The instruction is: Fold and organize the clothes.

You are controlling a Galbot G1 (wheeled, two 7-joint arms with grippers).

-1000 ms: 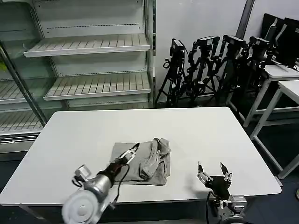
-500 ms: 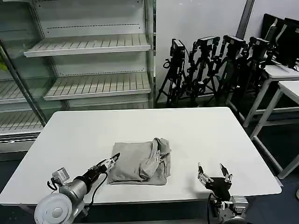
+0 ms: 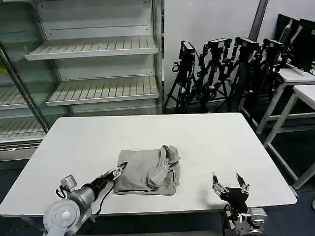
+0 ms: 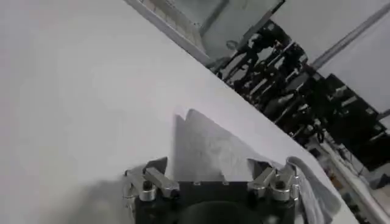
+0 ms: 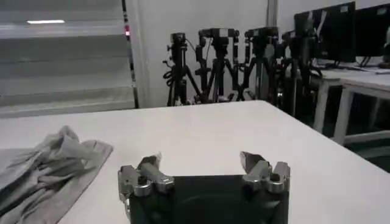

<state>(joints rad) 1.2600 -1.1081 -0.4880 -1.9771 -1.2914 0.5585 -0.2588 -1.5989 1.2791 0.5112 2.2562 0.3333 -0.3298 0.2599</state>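
I am working from the left side first. My left gripper [image 3: 119, 169] is sitting low over the white rectangular table [image 3: 74, 147], its tips right at the left edge of the light grey cotton T-shirt [image 3: 142, 177]. From the left wrist view its fingers [image 4: 146, 179] are standing apart with nothing between them, and the flat grey cloth [image 4: 207, 152] is lying just ahead of them.

The shirt is resting near the front middle of the table as a rough folded square. Its left part is looking flat and fairly tidy; along its right side a bunched ridge of fabric [image 3: 165, 162] is standing up in loose wrinkles, so I am judging the fold as unfinished.

To do this step well, I am thinking the left gripper should slide under or pinch only the top layer at that left edge, staying low so it does not drag the whole stack sideways. Any fold carried over should land squarely on the wrinkled side and press it down, not pile more cloth on it.

Further right, my right gripper [image 3: 230, 184] is waiting near the table's front edge, well apart from the shirt, its fingers [image 5: 149, 170] spread wide and holding nothing. It could pin the crumpled side while the left works.
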